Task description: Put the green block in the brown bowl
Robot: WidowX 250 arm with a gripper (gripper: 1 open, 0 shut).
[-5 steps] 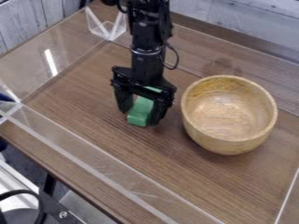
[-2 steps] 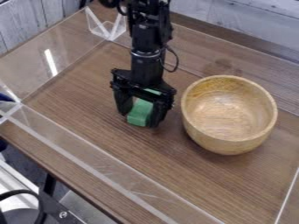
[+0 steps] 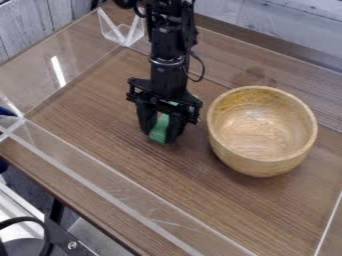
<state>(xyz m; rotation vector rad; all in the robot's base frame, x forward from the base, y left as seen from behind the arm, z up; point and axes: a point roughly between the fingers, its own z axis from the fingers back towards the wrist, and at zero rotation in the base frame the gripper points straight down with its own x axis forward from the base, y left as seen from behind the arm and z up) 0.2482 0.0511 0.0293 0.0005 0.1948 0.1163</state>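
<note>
The green block (image 3: 160, 128) lies on the wooden table, just left of the brown bowl (image 3: 262, 128). My gripper (image 3: 163, 130) comes straight down on it from the black arm above. Its two black fingers (image 3: 144, 118) press against the block's sides, shut on it, and the block still rests on the table. The bowl is a round light-brown wooden one with a thick rim, and its hollow holds nothing. A small gap separates the gripper from the bowl's left rim.
A clear plastic wall (image 3: 80, 175) rims the table (image 3: 107, 110) at the front, left and back. Bare wood lies left of and in front of the gripper.
The fingers stood wide apart on either side of the block; now they have drawn in and clamp it. The arm has kept its place.
</note>
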